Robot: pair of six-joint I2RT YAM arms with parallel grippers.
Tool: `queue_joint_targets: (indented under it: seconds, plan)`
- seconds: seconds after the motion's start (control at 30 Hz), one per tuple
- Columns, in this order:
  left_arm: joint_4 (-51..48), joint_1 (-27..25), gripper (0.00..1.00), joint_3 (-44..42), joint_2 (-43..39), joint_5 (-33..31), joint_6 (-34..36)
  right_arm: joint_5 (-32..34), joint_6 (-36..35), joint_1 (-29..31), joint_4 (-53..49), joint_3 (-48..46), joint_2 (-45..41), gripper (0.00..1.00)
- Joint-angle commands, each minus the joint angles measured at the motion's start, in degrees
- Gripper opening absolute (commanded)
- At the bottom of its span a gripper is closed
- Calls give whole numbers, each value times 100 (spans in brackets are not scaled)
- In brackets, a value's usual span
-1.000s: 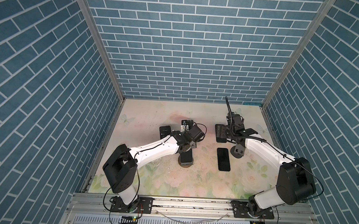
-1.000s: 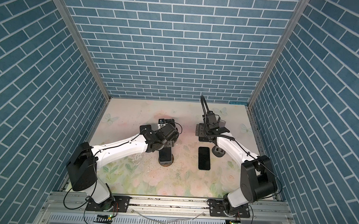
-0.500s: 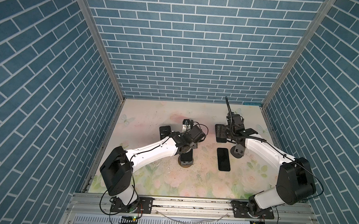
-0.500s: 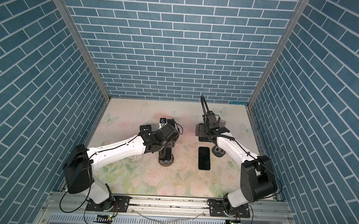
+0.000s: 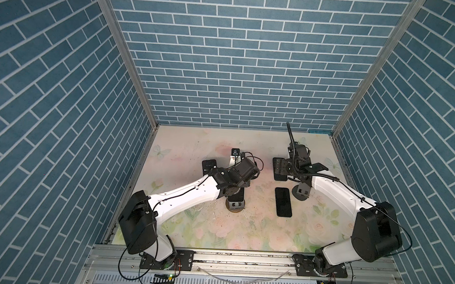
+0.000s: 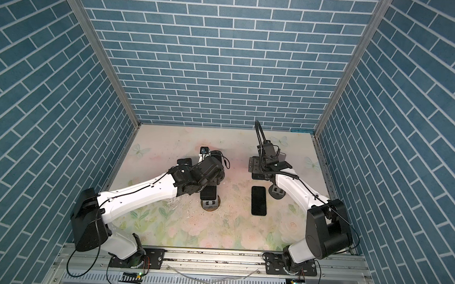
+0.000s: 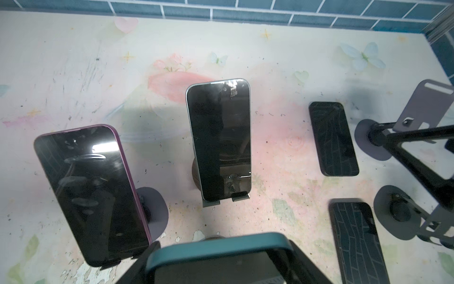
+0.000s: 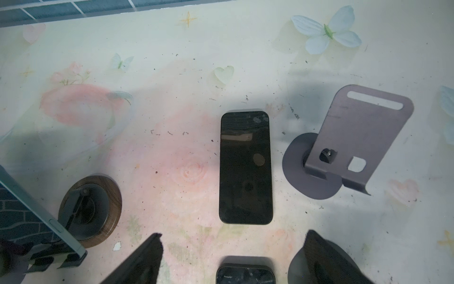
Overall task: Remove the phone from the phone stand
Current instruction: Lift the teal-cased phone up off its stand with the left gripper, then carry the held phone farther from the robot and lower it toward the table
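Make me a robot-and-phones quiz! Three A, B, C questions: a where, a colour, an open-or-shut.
1. Where is the black phone beside the grey stand?
A) flat on the table
B) leaning on that stand
C) up in the air

2. What colour is the case of the gripped phone in the left gripper?
A) red
B) teal
C) yellow

3. How is the right gripper?
A) open
B) shut on a phone
C) shut on a stand

Answers: A, it lies flat; B, a teal rim shows between the fingers; A, its fingers stand wide apart.
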Motion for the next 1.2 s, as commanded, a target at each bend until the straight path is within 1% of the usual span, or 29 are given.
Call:
queue_joint_targets:
  seconds: [0.0,0.17,0.3,0.57,0.77,0.87,0.93,1.07,1.17]
  plan:
    - [107,-38,56,-117,-279,-322,77,97,-86,-16,-102,38,-143,91]
    - [-16,-38,56,-245,-509,-568,90,87,-82,-17,-114,68,-141,91]
    - [-212,-6,56,-359,-750,-903,101,96,-77,-14,-135,101,-147,91]
    - [-577,521,56,-782,-1417,-1031,19,15,-77,-16,-153,212,-98,91]
    - [-711,1297,56,-1329,-2148,-870,101,-75,-77,-14,-228,321,-68,91]
    - [-705,1862,56,-1627,-2474,-592,277,-107,-69,-14,-216,338,-86,91]
    - [-583,2314,56,-1861,-2622,-285,465,-132,-70,-15,-224,365,-76,91]
    - [-184,2988,56,-2206,-2665,177,856,-172,-76,-15,-236,437,-37,91]
    - [103,3372,56,-2294,-2432,418,1102,-179,-77,-14,-253,489,-1,91]
